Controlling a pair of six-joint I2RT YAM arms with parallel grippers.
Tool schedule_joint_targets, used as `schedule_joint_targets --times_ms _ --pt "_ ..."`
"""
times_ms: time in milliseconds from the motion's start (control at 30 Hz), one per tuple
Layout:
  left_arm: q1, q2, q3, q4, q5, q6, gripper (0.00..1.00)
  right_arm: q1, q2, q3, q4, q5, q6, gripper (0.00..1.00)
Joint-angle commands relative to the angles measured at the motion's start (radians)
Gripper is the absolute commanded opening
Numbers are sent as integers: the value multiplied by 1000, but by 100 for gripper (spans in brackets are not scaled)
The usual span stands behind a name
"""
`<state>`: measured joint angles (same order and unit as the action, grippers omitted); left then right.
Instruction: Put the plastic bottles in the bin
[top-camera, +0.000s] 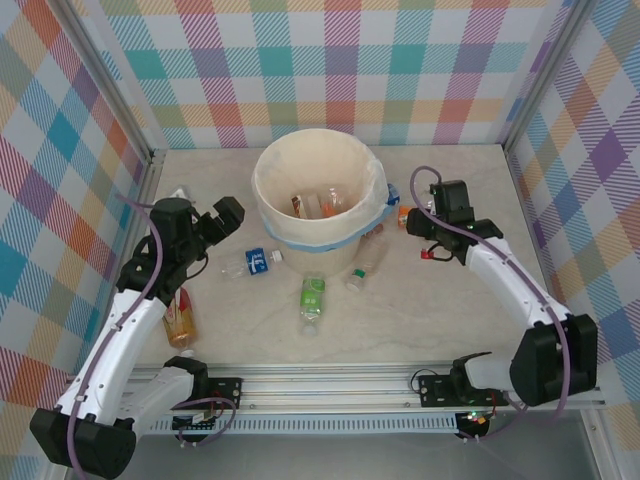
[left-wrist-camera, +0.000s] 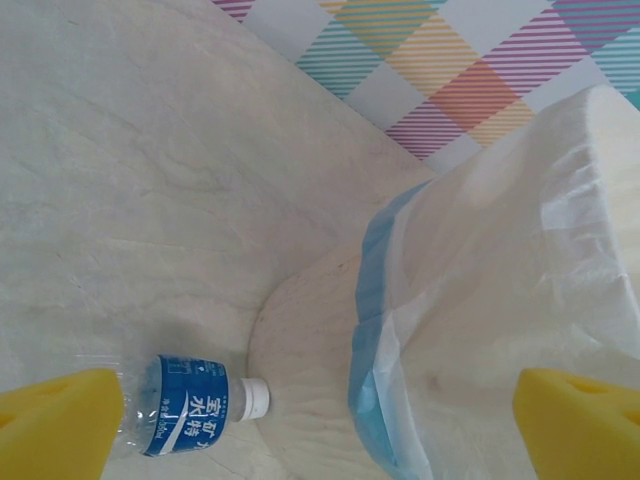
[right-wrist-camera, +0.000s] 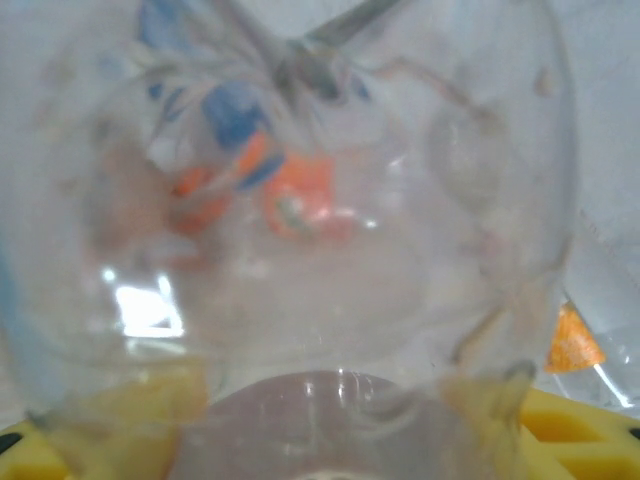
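Bin (top-camera: 320, 160) holds few bottles (top-camera: 320, 205); L jaws spread, R jaws pinch clear bottle (right-wrist-camera: 300, 260)

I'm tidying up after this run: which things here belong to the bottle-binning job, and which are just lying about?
Job: bin; blue-label bottle; green-label bottle; orange-label bottle; clear bottle; orange-cap bottle; bottles in bin.
Not the job: rail; checked walls. Both are fixtures, not loose items.
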<state>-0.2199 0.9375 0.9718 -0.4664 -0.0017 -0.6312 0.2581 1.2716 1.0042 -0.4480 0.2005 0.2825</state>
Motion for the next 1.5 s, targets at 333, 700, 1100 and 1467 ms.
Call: schedule_joint_targets --times_ms 333,700,1100,1467 --pt "16 133 50 -6 209 80 96 71 -128 210 19 -142 -19 46" --pt "16 95 30 -43 146 82 100 158 15 497 68 -309 -61 46" --pt "17 60 0 -82 68 44 100 304 350 831 -19 -366 -120 47" --pt "19 61 -5 -97 57 30 100 390 607 1076 -206 -294 -189 53"
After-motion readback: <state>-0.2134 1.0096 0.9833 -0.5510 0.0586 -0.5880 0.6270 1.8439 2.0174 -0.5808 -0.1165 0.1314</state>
